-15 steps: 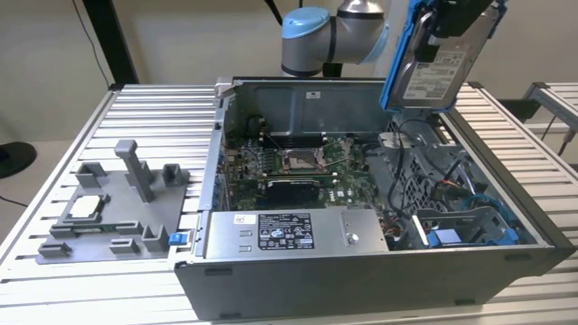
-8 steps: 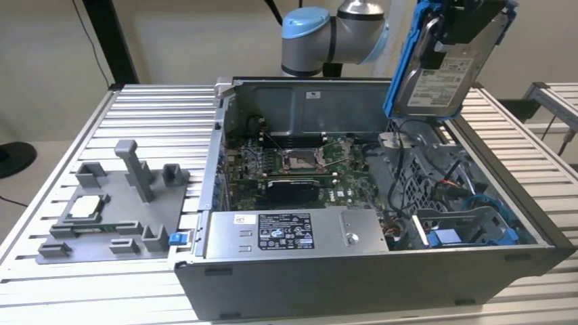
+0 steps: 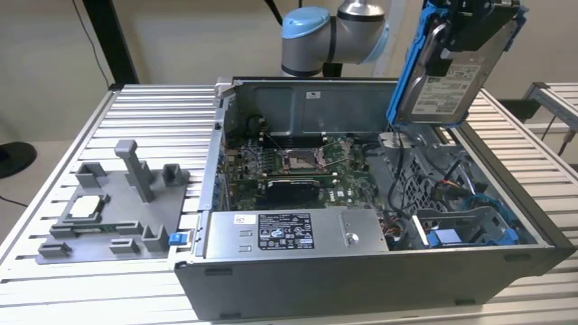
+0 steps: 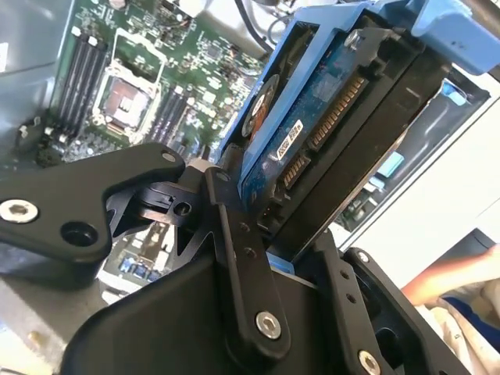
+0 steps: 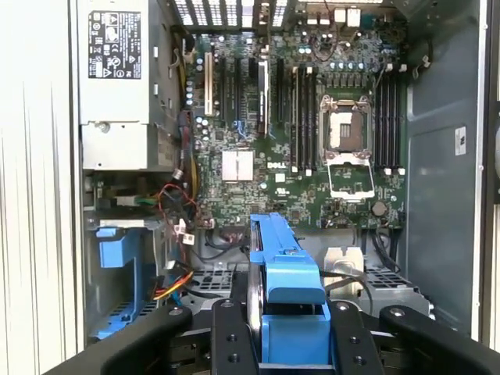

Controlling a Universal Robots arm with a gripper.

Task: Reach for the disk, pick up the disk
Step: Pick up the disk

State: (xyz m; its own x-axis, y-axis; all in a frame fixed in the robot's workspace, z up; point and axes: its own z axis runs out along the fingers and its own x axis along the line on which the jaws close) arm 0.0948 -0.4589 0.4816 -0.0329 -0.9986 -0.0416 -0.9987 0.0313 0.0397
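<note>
Black hand (image 4: pixel 269 203) pinching disk (image 3: pixel 447 74), lifted upright high above open computer case (image 3: pixel 361 271)

- Open computer case (image 3: pixel 380 284) lies on its side on the slatted metal worktop (image 3: pixel 91 284), directly below the pincer.
- Green motherboard (image 5: pixel 312 133) inside the case, under the pincer; bare processor socket (image 5: pixel 344 129) flanked by memory slots (image 5: pixel 305 117).
- Grey power supply box (image 3: pixel 294 233) with black-and-white label, at the case's near wall in the exterior view, well below the pincer.
- Blue plastic drive bay (image 3: pixel 461 233) in the case corner beneath the pincer; red, yellow and black cables (image 5: pixel 176 234) beside it.
- Grey fixture plate (image 3: pixel 113 210) with upright posts on the worktop, well apart from the pincer, outside the case; a small pale-topped chip (image 3: pixel 88 207) rests on it.
</note>
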